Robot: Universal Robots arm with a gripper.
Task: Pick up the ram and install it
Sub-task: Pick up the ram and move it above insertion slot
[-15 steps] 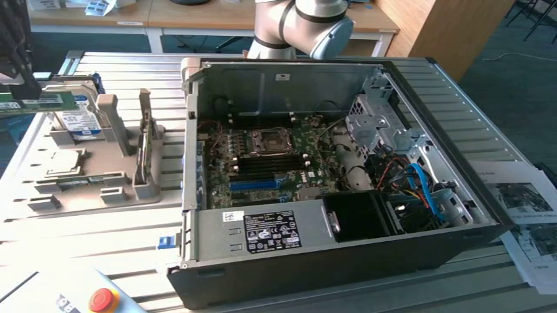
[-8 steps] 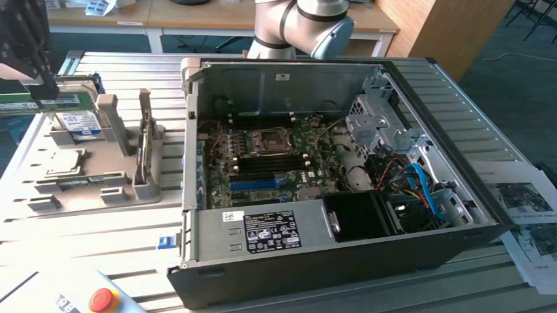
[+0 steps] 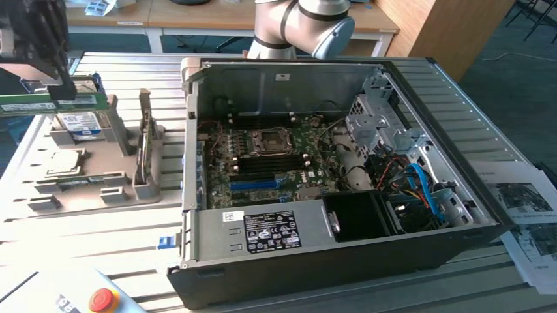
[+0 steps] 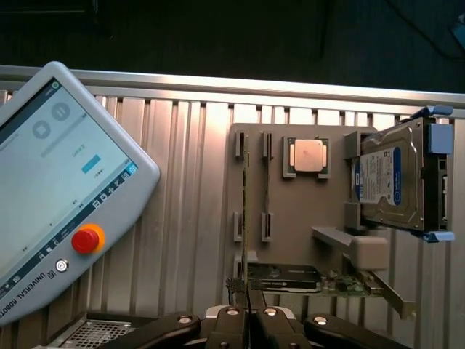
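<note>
Now, step in hand: we judge this the carry. The long, flat green circuit-board ram (image 3: 91, 102) hangs above the grey moulded plastic parts tray (image 3: 87, 195), well apart from the open black steel tower case (image 3: 348, 261).
Gripper: the black two-finger gripper (image 3: 59, 92) is clamped on the ram near its mid-length, and the stick lies level.
Wrist view check: the ram (image 4: 245, 218) shows edge-on as a thin line running out from the gripper (image 4: 247, 309).
Doing it well: we would hold the stick level and square in the jaws and travel slowly, because a thin board can pivot in a narrow pinch.
Hazard: the case's raised sheet-metal wall stands between the tray and the green motherboard (image 3: 261, 156).
Materials: the ram is rigid, thin and smooth-faced. The tray is matte with upright slots. The table (image 3: 104, 235) is ribbed aluminium.
Shapes: a boxy metal hard drive with a blue-white label (image 4: 392, 182) sits in a cradle of the tray.
</note>
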